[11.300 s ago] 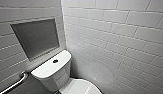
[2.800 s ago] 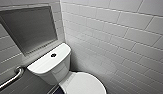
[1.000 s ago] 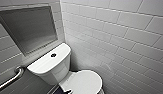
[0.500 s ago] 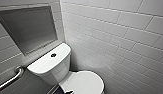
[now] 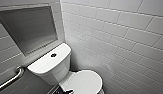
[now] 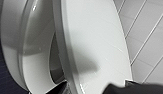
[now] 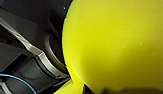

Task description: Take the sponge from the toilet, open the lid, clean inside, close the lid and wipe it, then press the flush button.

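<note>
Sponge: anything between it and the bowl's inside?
Yes, the lid. In the head view it looks down; the left wrist view shows a dark gap under its edge, so it seems partly raised, not open. The sponge sits close before the right wrist camera.

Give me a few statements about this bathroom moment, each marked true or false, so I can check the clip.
1. The flush button sits in the middle of the tank top. True.
2. The sponge is blue. False: the sponge is bright yellow.
3. The lid stands fully upright. False: the lid lies low, nowhere near upright.
4. A metal grab bar is mounted beside the toilet. True.
5. A recessed niche sits above the tank top. True.
</note>
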